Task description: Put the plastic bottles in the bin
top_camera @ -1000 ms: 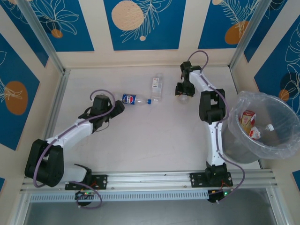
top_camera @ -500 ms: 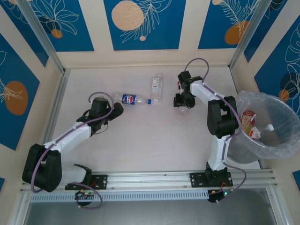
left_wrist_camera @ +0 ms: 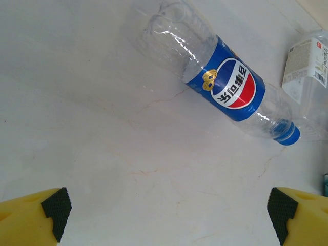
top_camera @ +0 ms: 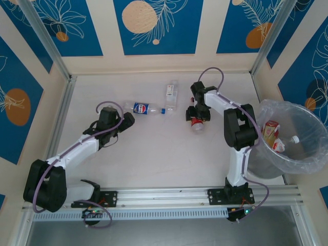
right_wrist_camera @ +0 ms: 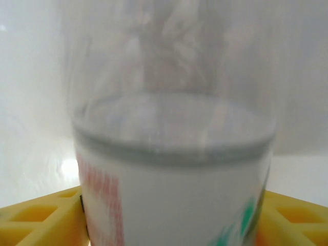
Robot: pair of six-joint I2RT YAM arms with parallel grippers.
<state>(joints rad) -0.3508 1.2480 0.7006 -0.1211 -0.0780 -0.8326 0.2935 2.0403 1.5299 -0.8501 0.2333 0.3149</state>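
Observation:
A clear bottle with a blue Pepsi label (top_camera: 145, 108) and blue cap lies on the table, just ahead of my left gripper (top_camera: 127, 119). In the left wrist view that bottle (left_wrist_camera: 225, 89) lies diagonally beyond the gripper (left_wrist_camera: 166, 220), which is open with bare table between its fingertips (left_wrist_camera: 51, 210). A white-labelled clear bottle (top_camera: 171, 95) lies further back, its side showing at the wrist view's right edge (left_wrist_camera: 310, 77). My right gripper (top_camera: 197, 118) is shut on a red-and-white bottle (top_camera: 197, 124) held over the table; up close this bottle (right_wrist_camera: 174, 154) sits between the yellow fingers (right_wrist_camera: 41, 220).
The bin (top_camera: 302, 161) with its crinkly bag stands at the right edge, beside the right arm, and holds a carton and a bottle. Metal frame posts and patterned walls close in the table's back and sides. A rail (top_camera: 164, 197) runs along the near edge.
The right gripper has carried its bottle from the back of the table nearer and slightly left. The left gripper has hardly shifted.

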